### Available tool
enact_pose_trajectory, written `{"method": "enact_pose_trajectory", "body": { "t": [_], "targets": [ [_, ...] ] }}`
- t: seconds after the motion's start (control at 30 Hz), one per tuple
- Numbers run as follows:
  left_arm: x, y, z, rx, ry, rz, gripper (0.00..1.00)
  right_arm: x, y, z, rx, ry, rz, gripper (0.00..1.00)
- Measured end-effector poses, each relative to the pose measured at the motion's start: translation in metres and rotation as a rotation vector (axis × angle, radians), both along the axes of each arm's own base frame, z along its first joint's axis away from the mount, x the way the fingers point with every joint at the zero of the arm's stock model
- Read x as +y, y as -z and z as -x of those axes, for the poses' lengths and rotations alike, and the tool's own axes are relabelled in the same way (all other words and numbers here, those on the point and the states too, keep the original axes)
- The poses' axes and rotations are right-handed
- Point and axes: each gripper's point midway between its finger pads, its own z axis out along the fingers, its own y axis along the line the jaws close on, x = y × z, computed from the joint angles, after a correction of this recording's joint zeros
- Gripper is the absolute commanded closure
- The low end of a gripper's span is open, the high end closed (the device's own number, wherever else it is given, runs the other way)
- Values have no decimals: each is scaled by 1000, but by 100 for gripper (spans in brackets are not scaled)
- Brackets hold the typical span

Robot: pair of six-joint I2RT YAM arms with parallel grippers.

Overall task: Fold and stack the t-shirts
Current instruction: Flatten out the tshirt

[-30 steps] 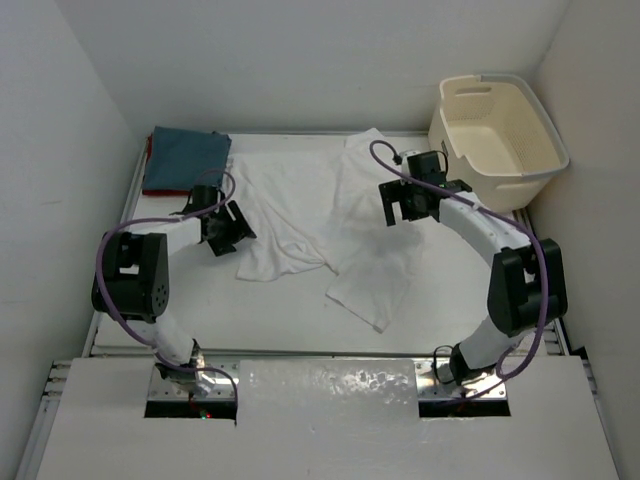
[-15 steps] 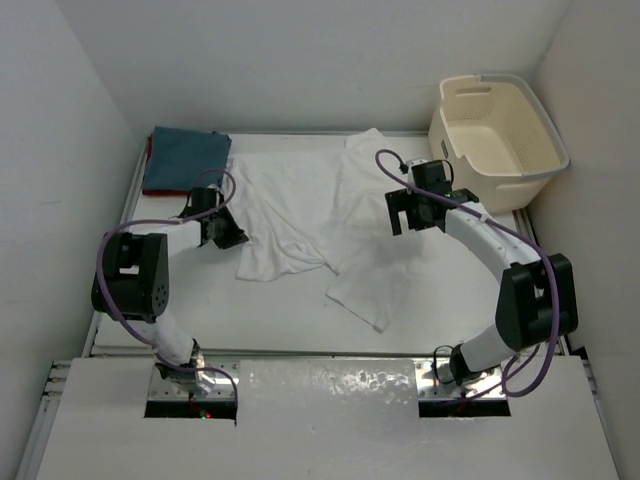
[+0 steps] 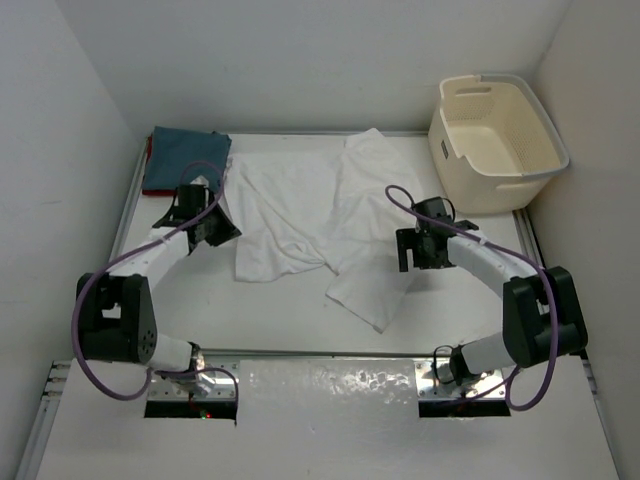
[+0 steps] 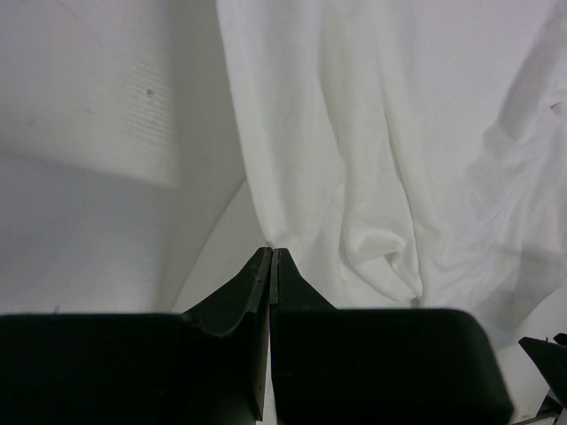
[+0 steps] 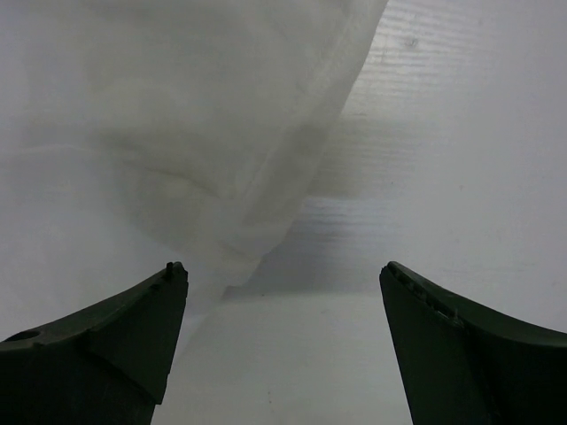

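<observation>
The white t-shirt point(image 3: 310, 215) lies crumpled and spread across the middle of the table. At the back left lies the folded blue-grey t-shirt point(image 3: 187, 157), with a strip of the red t-shirt point(image 3: 148, 160) showing at its left side. My left gripper point(image 3: 228, 230) point(image 4: 270, 252) is shut at the white t-shirt's point(image 4: 381, 150) left edge, which runs straight into the tips. My right gripper point(image 3: 413, 262) point(image 5: 283, 274) stands open, low over the white t-shirt's point(image 5: 177, 115) right edge. That edge lies between the fingers, nearer the left fingertip point(image 5: 173, 283).
A cream perforated laundry basket point(image 3: 497, 125) stands at the back right corner. White walls close in the table point(image 3: 280, 310) on the left, back and right. Purple cables loop off both arms.
My left gripper has shut and drawn back to the left at the shirt's edge. My right gripper has come down and nearer, from above the shirt to its right edge.
</observation>
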Motion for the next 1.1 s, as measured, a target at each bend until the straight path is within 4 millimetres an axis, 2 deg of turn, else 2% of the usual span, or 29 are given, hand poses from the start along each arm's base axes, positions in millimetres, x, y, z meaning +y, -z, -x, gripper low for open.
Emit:
{"method": "enact_pose_trajectory", "body": {
  "t": [0.1,0.43,0.47,0.53,0.57,0.67,0.7,0.73,0.77,0.8,0.83,1.0,1.1],
  "targets": [
    [1,-6,6,1,-1,-3,100,0,9,5,5,33,-11,17],
    [2,-26,22,-29,19,-16,100,5,24,-1,-53,112,-73,33],
    [2,-28,24,-33,21,-18,100,6,27,1,-51,119,-84,38],
    [2,-29,28,-34,24,-20,100,9,33,4,-41,129,-109,42],
    [2,-30,30,-32,25,-21,100,12,34,5,-41,132,-127,50],
    [3,-31,33,-30,28,-23,100,18,39,9,-29,144,-165,61],
    [2,-32,34,-33,29,-22,100,20,40,10,-32,145,-177,69],
    [2,-33,35,-37,30,-20,100,21,41,9,-39,146,-187,73],
    [2,-34,35,-43,31,-19,100,22,41,9,-46,145,-195,80],
    [1,-36,36,-50,32,-17,100,23,41,8,-52,144,-202,100],
    [1,-39,36,-58,33,-15,100,23,41,7,-57,143,-206,100],
    [-1,-49,33,-95,39,-8,100,25,29,-6,-110,137,-222,100],
    [-1,-64,25,-138,40,-5,100,18,-9,-34,-224,128,-206,100]
  ]
}}
